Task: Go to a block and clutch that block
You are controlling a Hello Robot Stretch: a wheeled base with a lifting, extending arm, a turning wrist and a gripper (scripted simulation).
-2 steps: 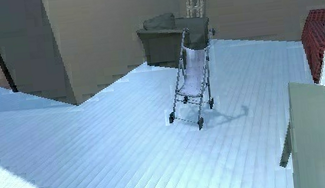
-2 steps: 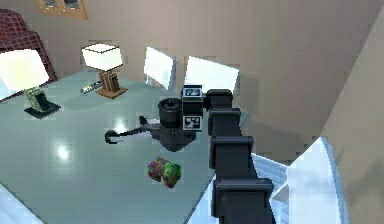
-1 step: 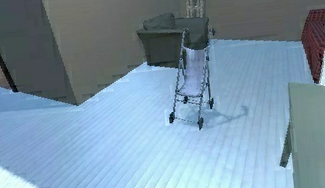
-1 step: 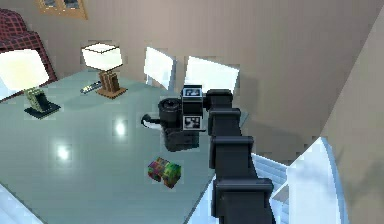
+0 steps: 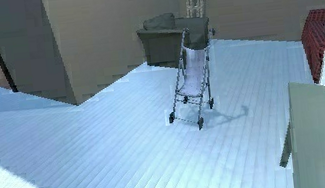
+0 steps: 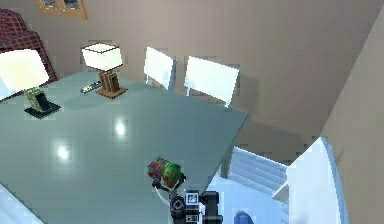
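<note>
so: 1 block nr pincer on tbl, 2 lamps, 2 chairs behind.

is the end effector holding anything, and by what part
Cannot tell: the end effector is near a multicoloured block lying on the table.

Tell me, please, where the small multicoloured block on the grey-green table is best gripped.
Probably grip the small multicoloured block across its side faces, coming from the near edge of the grey-green table, by the pincer: the block sits low, close to that edge.
</note>
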